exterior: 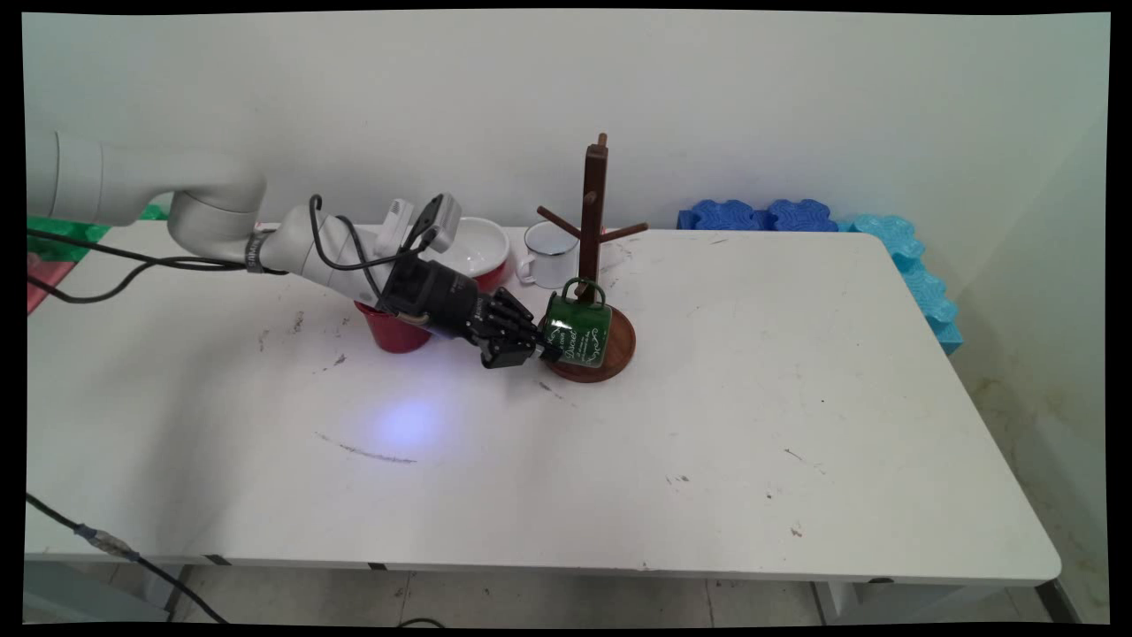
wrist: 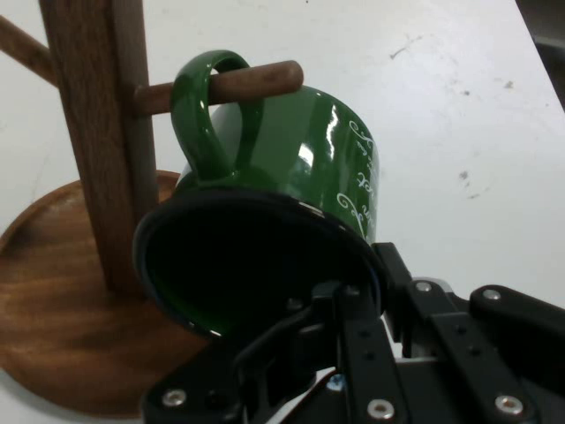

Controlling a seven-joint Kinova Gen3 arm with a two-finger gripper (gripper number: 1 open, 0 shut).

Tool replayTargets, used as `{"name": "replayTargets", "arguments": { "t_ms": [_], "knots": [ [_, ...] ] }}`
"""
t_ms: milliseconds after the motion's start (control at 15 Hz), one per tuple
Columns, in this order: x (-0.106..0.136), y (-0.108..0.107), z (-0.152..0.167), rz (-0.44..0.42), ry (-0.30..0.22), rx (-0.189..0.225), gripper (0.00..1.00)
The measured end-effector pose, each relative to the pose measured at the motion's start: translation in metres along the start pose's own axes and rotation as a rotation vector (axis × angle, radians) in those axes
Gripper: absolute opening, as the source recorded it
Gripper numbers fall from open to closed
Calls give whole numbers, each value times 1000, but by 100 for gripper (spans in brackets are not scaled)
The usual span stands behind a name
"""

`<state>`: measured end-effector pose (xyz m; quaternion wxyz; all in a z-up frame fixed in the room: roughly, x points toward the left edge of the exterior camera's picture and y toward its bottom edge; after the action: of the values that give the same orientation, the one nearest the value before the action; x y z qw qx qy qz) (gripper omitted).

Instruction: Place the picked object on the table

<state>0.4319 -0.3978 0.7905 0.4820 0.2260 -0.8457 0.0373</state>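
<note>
Gripper [exterior: 537,347] pinched on rim of green mug [exterior: 579,332], one finger inside mouth, one outside. Mug handle looped over low peg of wooden mug tree [exterior: 594,212] just beyond fingertips. Red cup [exterior: 389,332] behind wrist; white mug [exterior: 550,254] and bowl [exterior: 482,243] off beyond.

A green mug [wrist: 291,150] with white lettering, dark brown wooden rack [exterior: 594,212], red cup [exterior: 389,333].

The arm hides most of the red cup [exterior: 393,334] and part of the bowl [exterior: 478,248].
</note>
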Motion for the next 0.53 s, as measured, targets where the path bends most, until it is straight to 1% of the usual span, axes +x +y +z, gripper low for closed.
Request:
{"name": "replayTargets", "arguments": {
  "t_ms": [533],
  "knots": [
    [5, 8, -7, 55, -18, 0, 0]
  ]
}}
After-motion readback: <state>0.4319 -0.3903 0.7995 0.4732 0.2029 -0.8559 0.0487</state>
